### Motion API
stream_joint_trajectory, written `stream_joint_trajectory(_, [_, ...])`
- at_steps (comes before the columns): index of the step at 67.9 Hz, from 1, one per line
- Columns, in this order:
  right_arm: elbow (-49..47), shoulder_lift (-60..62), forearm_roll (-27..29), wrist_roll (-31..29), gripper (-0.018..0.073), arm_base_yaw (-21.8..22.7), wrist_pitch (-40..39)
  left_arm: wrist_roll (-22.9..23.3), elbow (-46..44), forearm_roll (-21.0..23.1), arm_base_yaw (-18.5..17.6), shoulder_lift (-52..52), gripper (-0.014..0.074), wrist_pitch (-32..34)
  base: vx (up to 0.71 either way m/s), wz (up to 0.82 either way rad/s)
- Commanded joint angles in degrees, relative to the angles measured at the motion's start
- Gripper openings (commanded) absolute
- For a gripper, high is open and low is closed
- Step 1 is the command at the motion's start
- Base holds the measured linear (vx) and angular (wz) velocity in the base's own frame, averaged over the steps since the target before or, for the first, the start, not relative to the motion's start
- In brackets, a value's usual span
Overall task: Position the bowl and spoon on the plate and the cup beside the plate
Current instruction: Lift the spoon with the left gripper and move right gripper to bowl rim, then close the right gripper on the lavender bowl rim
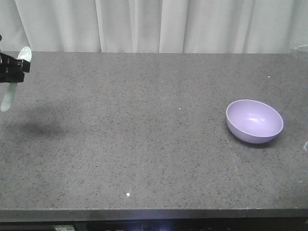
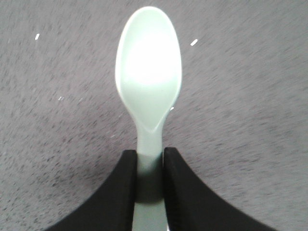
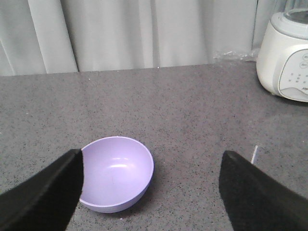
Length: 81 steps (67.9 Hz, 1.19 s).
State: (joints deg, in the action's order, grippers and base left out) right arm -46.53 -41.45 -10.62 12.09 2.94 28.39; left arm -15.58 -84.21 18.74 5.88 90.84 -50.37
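Our left gripper (image 2: 150, 154) clamps the spoon (image 2: 148, 67) by its handle, scoop jutting ahead for carrying, while our right gripper (image 3: 151, 155) gapes wide before the bowl (image 3: 115, 171).

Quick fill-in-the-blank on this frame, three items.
1. The left gripper is shut on the handle of the ____.
2. The bowl on the table is ____ inside.
3. The right gripper, facing the bowl, has its jaws ____.
Answers: spoon; empty; open.

Pale spoon (image 1: 8, 97) in left end effector (image 1: 16, 70), well apart from bowl (image 1: 254, 121) on table (image 1: 144, 139).
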Motion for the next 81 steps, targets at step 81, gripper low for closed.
stream_joint_trajectory(81, [-25.2,-48.6,34.5,-29.5,0.0552,11.7,11.0,-2.8,-1.3,8.4,0.1,-15.2,-0.0008,0.3,0.00,0.00])
